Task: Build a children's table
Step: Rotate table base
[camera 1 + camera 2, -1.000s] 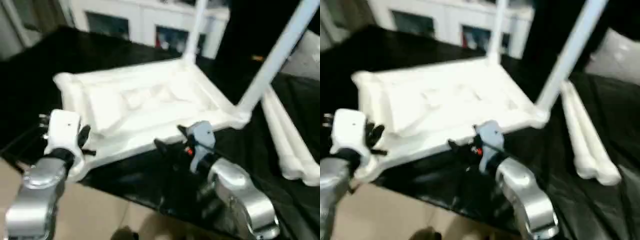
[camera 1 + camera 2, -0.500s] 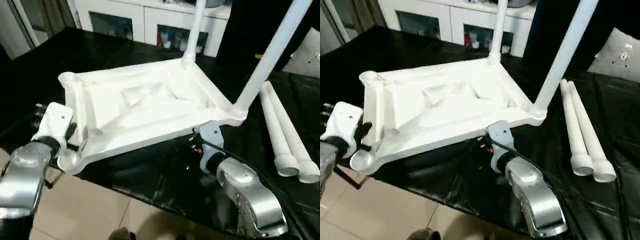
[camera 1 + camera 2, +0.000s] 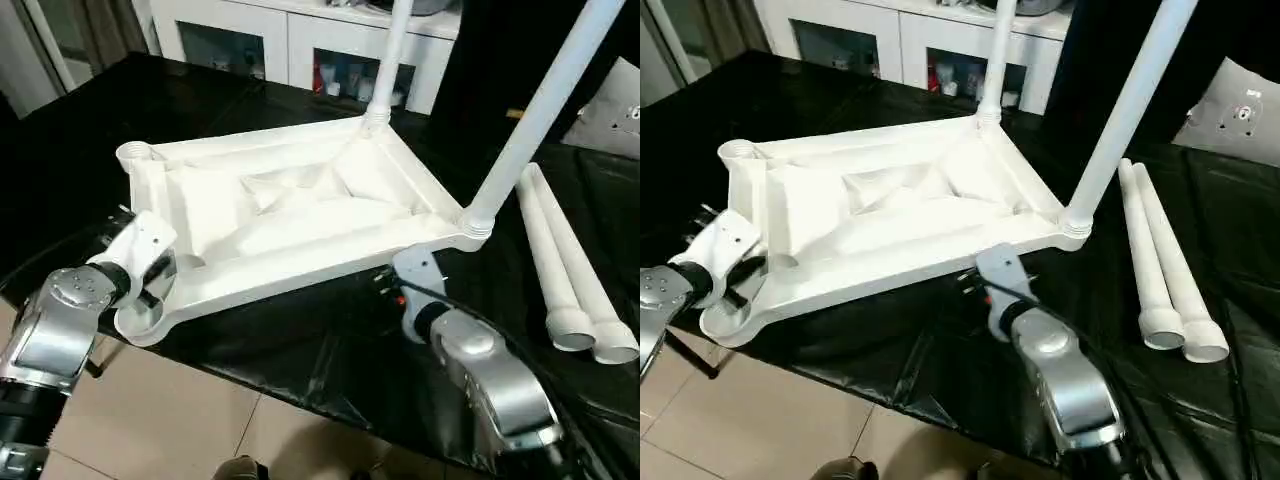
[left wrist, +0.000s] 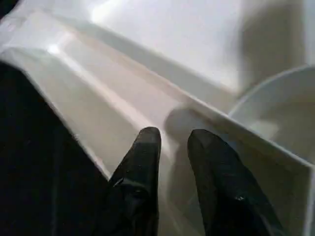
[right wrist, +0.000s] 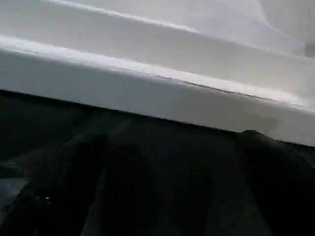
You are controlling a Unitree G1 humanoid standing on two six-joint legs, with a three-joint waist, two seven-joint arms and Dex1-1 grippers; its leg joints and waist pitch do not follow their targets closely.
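Observation:
The children's table top lies upside down on black cloth, ribbed underside up. Two white legs stand in its sockets, one at the far corner and one at the right corner. Two loose legs lie side by side to the right. My left gripper is at the top's left end beside the empty near-left socket, fingers a little apart with the rim between them. My right gripper stands wide open just in front of the top's near long edge, holding nothing.
The black-covered work table ends close to me, with tiled floor below. A white cabinet stands behind. A grey-white panel leans at the far right. The far-left socket is empty.
The view has steadied and shifted. My left gripper has turned and slid slightly right along the top's left end toward the near-left socket. The right gripper has barely moved.

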